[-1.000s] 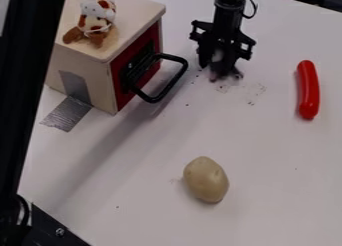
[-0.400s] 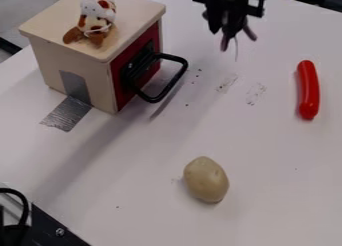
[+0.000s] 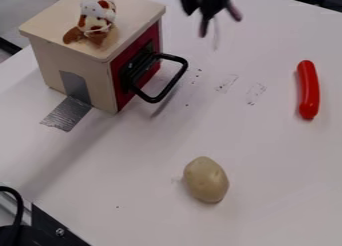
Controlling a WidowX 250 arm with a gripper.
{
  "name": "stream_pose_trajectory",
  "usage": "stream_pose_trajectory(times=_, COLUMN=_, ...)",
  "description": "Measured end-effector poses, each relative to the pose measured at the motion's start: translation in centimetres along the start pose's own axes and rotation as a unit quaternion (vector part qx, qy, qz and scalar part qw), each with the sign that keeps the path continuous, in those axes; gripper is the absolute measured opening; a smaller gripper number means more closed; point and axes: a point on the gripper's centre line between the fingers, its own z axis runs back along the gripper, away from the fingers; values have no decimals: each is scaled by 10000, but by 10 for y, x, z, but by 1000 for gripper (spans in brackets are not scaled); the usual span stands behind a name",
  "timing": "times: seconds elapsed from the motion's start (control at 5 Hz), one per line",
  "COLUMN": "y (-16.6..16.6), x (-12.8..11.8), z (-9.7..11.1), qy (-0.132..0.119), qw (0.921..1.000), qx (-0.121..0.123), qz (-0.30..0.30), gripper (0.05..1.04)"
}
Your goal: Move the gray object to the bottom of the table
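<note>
The grayish-tan potato (image 3: pixel 206 180) lies on the lower middle of the counter (image 3: pixel 120 175). The gripper (image 3: pixel 219 23) hangs well above it near the top edge, its 2 fingers apart. 1 red sausage (image 3: pixel 308 90) lies right; 1 plush toy (image 3: pixel 95 21) sits on the wooden box (image 3: pixel 80 72), upper left.

Hand (image 3: pixel 220 26) up top, fingers (image 3: pixel 203 29) apart; potato (image 3: pixel 206 180) and red sausage (image 3: pixel 308 90) on the worktop (image 3: pixel 133 190), plush toy (image 3: pixel 95 21) atop the box (image 3: pixel 87 70)!

A plush toy (image 3: pixel 95 24) sits on the box (image 3: pixel 100 85) at left, potato (image 3: pixel 206 180) in front, sausage (image 3: pixel 308 90) at right.
</note>
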Motion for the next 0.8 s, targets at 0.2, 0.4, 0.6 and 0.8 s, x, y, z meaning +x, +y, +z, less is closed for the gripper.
stream_pose_trajectory(times=0.2, y=24, x=-49, z=6, qy=131, qw=9998, qx=156, qz=86, gripper=338)
stream_pose_trajectory(times=0.4, y=45, x=-101, z=1, qy=323, qw=9990, qx=298, qz=124, gripper=338)
stream_pose_trajectory(times=0.6, y=58, x=-152, z=-3, qy=484, qw=9976, qx=478, qz=146, gripper=338)
stream_pose_trajectory(times=0.8, y=64, x=-170, z=-6, qy=609, qw=9963, qx=548, qz=261, gripper=338)
